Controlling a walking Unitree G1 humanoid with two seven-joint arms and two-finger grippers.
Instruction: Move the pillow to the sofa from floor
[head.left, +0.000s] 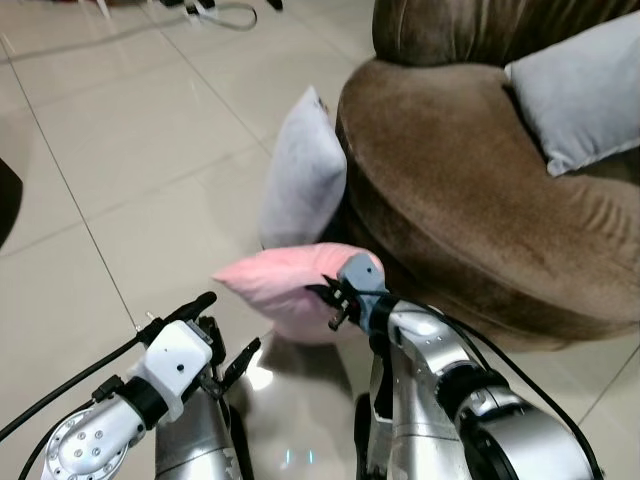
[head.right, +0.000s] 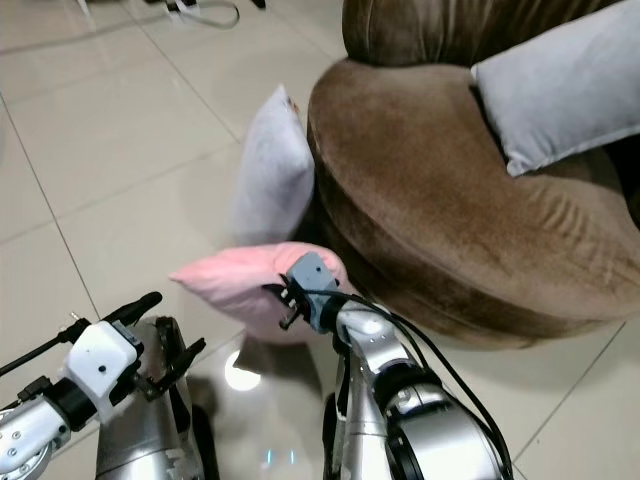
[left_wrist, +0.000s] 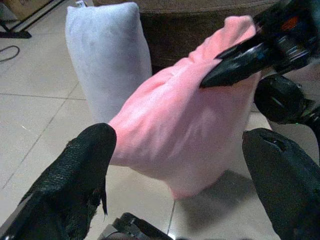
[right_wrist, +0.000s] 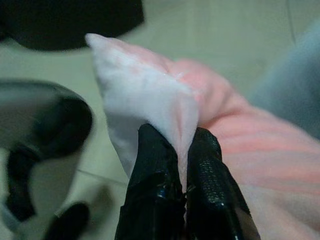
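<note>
Left gripper (head.left: 222, 335), fingers spread, hovers low over glossy beige floor tiles (head.left: 120, 150). Right gripper (right_wrist: 182, 165) pinches a corner of the pink pillow (head.left: 285, 285), lifted beside the brown sofa (head.left: 450, 210). Beyond, a grey pillow (head.left: 300, 175) leans against the sofa.

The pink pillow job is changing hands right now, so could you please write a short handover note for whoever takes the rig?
Right gripper: shut on a corner of the pink pillow, holding it lifted off the floor in front of the brown sofa.
Left gripper: open, empty, low beside the pillow.
Nearby: a grey pillow leans upright on the floor against the sofa; another grey pillow already lies on the seat.
Done: pink pillow picked up.
Left: carry it over the seat, release.
</note>
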